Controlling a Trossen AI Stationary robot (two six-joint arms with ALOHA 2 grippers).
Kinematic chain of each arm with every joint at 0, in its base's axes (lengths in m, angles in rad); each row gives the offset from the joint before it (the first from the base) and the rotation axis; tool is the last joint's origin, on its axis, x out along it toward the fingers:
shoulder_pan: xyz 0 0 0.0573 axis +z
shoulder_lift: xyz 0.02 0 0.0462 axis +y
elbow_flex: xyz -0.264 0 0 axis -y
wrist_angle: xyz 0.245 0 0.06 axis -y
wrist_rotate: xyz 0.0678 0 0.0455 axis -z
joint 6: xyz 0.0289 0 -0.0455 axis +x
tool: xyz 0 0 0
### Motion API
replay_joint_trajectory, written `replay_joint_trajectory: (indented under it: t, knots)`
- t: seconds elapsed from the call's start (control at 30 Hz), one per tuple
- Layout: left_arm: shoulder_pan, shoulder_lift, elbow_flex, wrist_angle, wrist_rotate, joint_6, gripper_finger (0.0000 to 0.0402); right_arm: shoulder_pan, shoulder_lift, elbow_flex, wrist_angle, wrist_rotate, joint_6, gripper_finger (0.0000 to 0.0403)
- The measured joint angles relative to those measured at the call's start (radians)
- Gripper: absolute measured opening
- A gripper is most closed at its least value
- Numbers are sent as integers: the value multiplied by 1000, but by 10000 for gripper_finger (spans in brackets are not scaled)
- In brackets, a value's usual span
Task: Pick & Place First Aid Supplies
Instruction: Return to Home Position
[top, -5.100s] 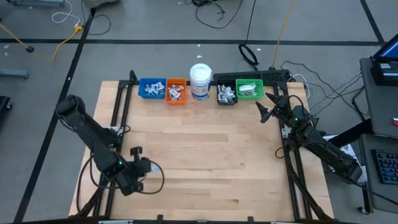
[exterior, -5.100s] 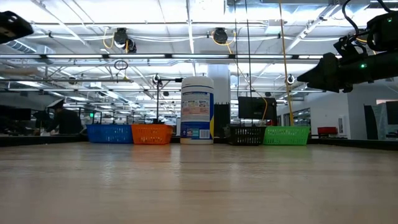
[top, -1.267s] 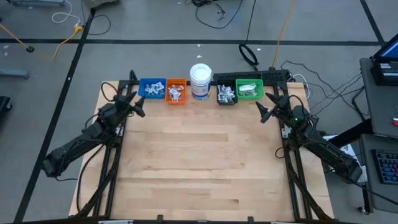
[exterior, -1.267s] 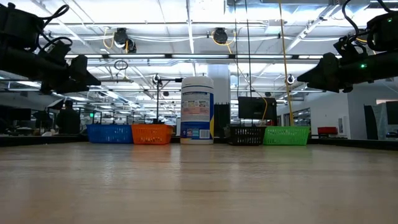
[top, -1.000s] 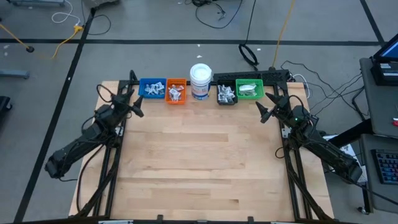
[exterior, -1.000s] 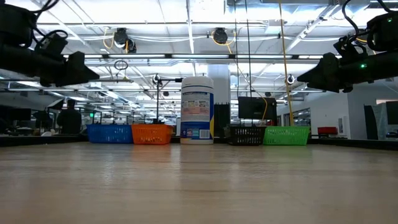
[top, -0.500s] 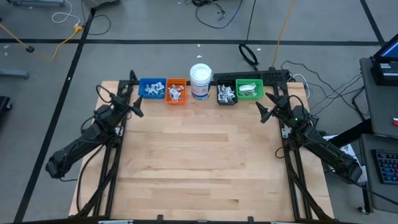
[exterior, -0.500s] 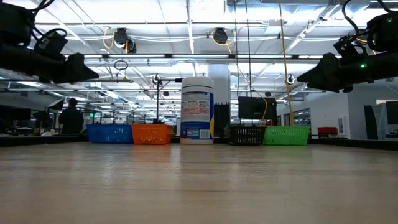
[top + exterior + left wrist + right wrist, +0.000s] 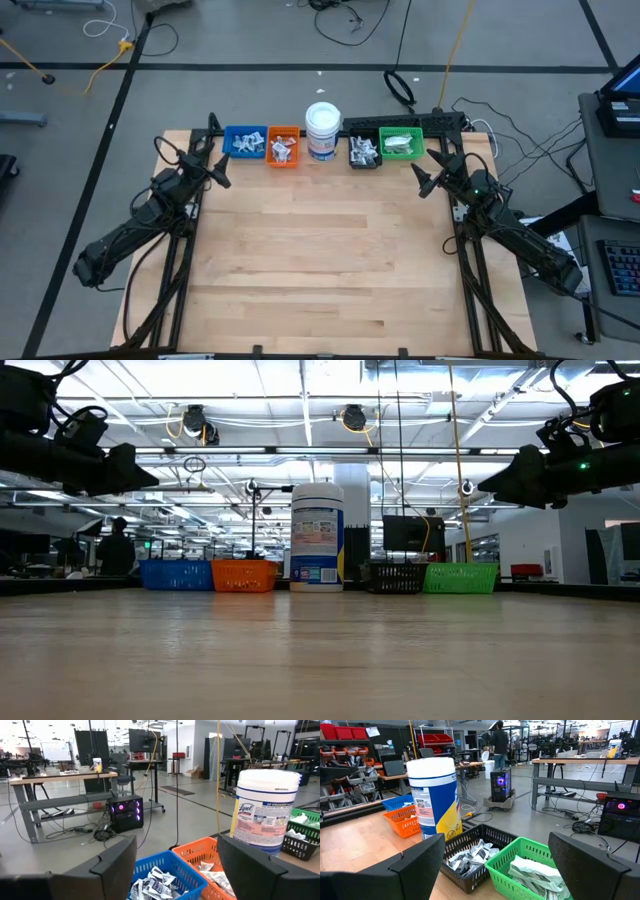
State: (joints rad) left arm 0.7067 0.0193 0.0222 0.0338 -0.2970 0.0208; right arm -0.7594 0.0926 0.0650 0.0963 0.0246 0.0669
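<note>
L arm back at home pose; supplies all binned.
Since approx. 5 s ago the left gripper (image 9: 218, 168) has been brought from the table's (image 9: 320, 260) 7 o'clock corner to 10 o'clock, fingers spread, nothing held; no motion in last 0.5 s. Right gripper (image 9: 422, 177), at 2 o'clock, is likewise spread, empty. First aid supplies (image 9: 470, 856) are held in the bin row (image 9: 243, 576) at 12 o'clock; sorting is judged complete.
</note>
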Motion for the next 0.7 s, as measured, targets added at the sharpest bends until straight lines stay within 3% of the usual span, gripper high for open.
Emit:
replay_joint_trajectory:
  t: [0.33,0.7]
  knots:
    - [0,0,0,1,2,-2,293,0,0,0,0,0,0,352]
    - [0,0,0,1,3,-2,275,0,0,0,0,0,0,352]
